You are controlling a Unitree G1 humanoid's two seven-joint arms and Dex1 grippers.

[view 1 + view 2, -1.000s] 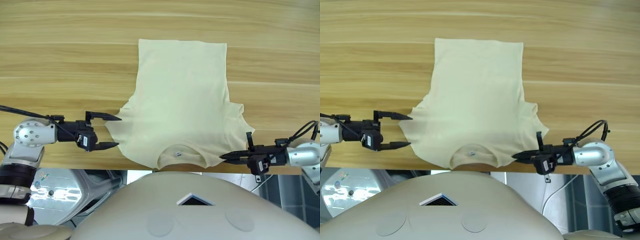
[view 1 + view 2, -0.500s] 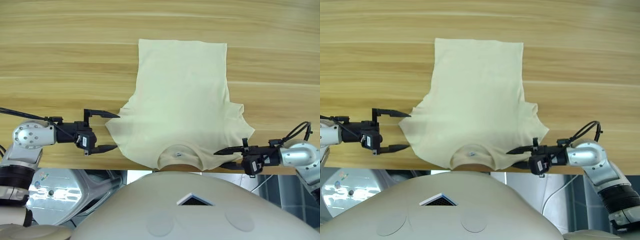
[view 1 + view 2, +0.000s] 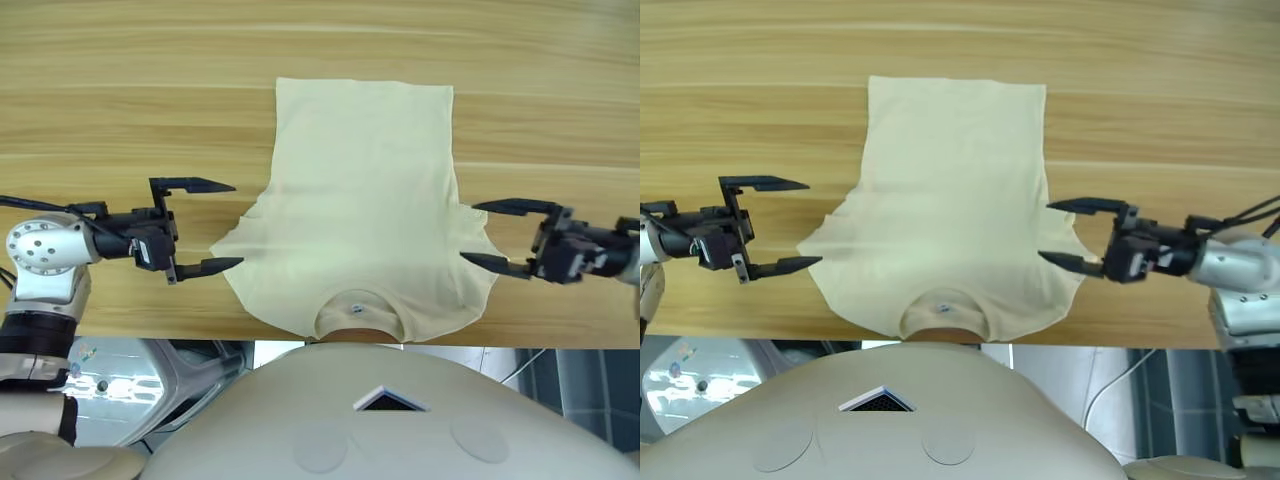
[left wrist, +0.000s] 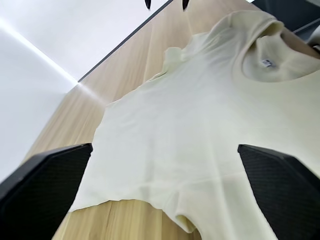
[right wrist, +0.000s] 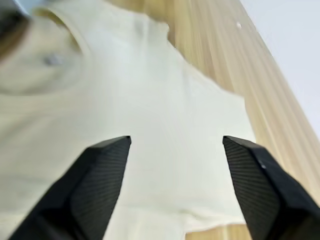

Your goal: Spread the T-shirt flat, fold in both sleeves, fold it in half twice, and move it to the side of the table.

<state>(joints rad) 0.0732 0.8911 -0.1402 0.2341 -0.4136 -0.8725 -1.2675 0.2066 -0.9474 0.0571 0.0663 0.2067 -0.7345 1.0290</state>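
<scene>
A cream T-shirt (image 3: 365, 200) lies on the wooden table (image 3: 120, 100), hem at the far side and collar (image 3: 358, 312) at the near edge. Both sleeves are bunched close to the body. My left gripper (image 3: 238, 224) is open just off the shirt's left sleeve, one finger beyond the sleeve's edge and one nearer me. My right gripper (image 3: 468, 232) is open at the right sleeve, with its fingertips over the cloth edge. The left wrist view looks along the shirt (image 4: 200, 115) between its own spread fingers (image 4: 45, 185). The right wrist view has the shirt (image 5: 150, 100) between its pads (image 5: 95, 185).
The table's near edge (image 3: 150, 338) runs just under the collar. Bare wood stretches left, right and beyond the hem (image 3: 365, 84). The right gripper's fingertips (image 4: 165, 4) show beyond the shirt in the left wrist view.
My right gripper has moved from the near edge beside the collar out to the right sleeve and opened partway. The left gripper has opened wider and shifted slightly farther from the near edge.
</scene>
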